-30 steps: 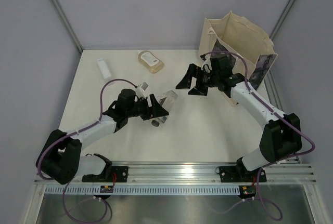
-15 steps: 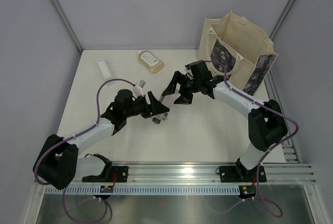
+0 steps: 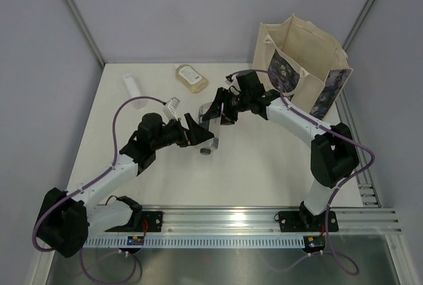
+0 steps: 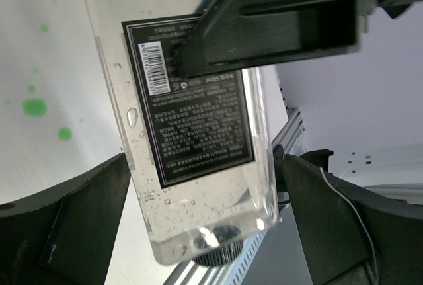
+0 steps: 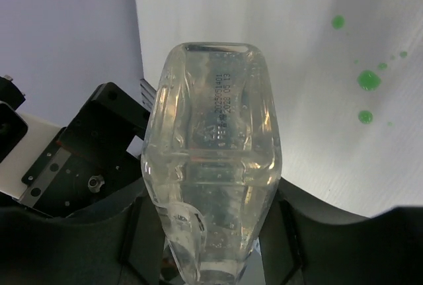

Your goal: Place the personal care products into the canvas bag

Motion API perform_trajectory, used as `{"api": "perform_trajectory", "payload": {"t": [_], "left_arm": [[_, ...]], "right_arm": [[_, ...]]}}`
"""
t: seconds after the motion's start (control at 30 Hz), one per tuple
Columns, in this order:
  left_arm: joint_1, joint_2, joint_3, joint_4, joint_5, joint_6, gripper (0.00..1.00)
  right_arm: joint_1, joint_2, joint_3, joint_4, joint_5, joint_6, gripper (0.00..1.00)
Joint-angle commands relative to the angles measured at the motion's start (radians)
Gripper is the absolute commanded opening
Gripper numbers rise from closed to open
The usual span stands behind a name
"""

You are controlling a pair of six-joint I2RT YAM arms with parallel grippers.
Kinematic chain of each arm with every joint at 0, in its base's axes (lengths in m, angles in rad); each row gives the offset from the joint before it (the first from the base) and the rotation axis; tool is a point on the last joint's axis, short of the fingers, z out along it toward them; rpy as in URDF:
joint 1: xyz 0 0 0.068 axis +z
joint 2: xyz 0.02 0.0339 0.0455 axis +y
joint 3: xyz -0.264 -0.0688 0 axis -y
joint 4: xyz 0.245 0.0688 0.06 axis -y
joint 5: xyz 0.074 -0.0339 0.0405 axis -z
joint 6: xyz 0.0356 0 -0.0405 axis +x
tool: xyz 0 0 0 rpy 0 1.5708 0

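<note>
Bare tabletop [image 3: 264,166] toward me, canvas bag [image 3: 301,47] rightward; my right fingers [image 5: 304,232] clamp the clear bottle [image 5: 215,139], cap toward spread left fingers [image 4: 73,232].

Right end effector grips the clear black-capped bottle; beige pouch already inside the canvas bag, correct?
No: top view shows the beige pouch on the table, outside the cream canvas bag. Right end effector does grip the clear black-capped bottle.

The top external camera looks steeply down from above and behind the arm bases, covering the whole counter [image 3: 251,172] and the canvas bag [image 3: 301,50]. Each wrist camera peers forward from very near: the left end effector [image 4: 205,166] and right end effector [image 5: 211,212] views share the same clear bottle [image 4: 192,133], seen from opposite sides.
</note>
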Motion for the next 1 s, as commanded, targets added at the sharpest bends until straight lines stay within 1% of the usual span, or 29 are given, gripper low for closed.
{"api": "perform_trajectory", "payload": {"t": [0.0, 0.07, 0.1, 0.17, 0.2, 0.27, 0.33, 0.43, 0.47, 0.53, 0.6, 0.67, 0.7, 0.77, 0.8, 0.97], "left_arm": [[0.004, -0.116, 0.124, -0.019, -0.061, 0.116, 0.99], [0.014, -0.149, 0.147, -0.088, -0.101, 0.165, 0.99], [0.025, -0.178, 0.169, -0.161, -0.158, 0.179, 0.99], [0.033, -0.204, 0.186, -0.25, -0.205, 0.224, 0.99], [0.043, -0.227, 0.196, -0.272, -0.246, 0.235, 0.99], [0.056, -0.247, 0.196, -0.318, -0.279, 0.255, 0.99], [0.079, -0.27, 0.185, -0.334, -0.292, 0.263, 0.99], [0.103, -0.291, 0.164, -0.352, -0.297, 0.263, 0.99], [0.108, -0.296, 0.157, -0.36, -0.299, 0.263, 0.99], [0.117, -0.311, 0.144, -0.371, -0.309, 0.263, 0.99], [0.125, -0.321, 0.137, -0.381, -0.315, 0.268, 0.99], [0.131, -0.33, 0.131, -0.397, -0.323, 0.274, 0.99], [0.136, -0.333, 0.13, -0.4, -0.328, 0.275, 0.99], [0.145, -0.338, 0.13, -0.41, -0.329, 0.28, 0.99], [0.151, -0.338, 0.13, -0.414, -0.332, 0.28, 0.99], [0.174, -0.321, 0.15, -0.466, -0.354, 0.286, 0.99]], "right_arm": [[-0.055, -0.042, 0.162, 0.076, -0.168, -0.144, 0.0], [-0.109, -0.04, 0.24, 0.053, -0.215, -0.201, 0.0], [-0.13, -0.042, 0.255, 0.059, -0.25, -0.209, 0.0], [-0.19, -0.052, 0.304, 0.085, -0.285, -0.223, 0.0], [-0.208, -0.054, 0.326, 0.079, -0.29, -0.229, 0.0], [-0.262, -0.052, 0.406, 0.053, -0.301, -0.249, 0.0], [-0.299, -0.051, 0.482, 0.036, -0.301, -0.266, 0.0], [-0.386, -0.043, 0.588, 0.028, -0.285, -0.264, 0.0], [-0.441, -0.04, 0.611, 0.034, -0.281, -0.257, 0.0], [-0.498, -0.034, 0.666, 0.063, -0.273, -0.226, 0.0], [-0.599, -0.025, 0.72, 0.077, -0.262, -0.209, 0.0], [-0.662, -0.016, 0.755, 0.088, -0.244, -0.195, 0.0], [-0.725, -0.005, 0.769, 0.091, -0.238, -0.188, 0.0], [-0.783, 0.006, 0.806, 0.102, -0.216, -0.175, 0.0], [-0.832, 0.015, 0.823, 0.095, -0.203, -0.18, 0.0], [-0.919, 0.04, 0.819, 0.03, -0.134, -0.249, 0.0]]}}
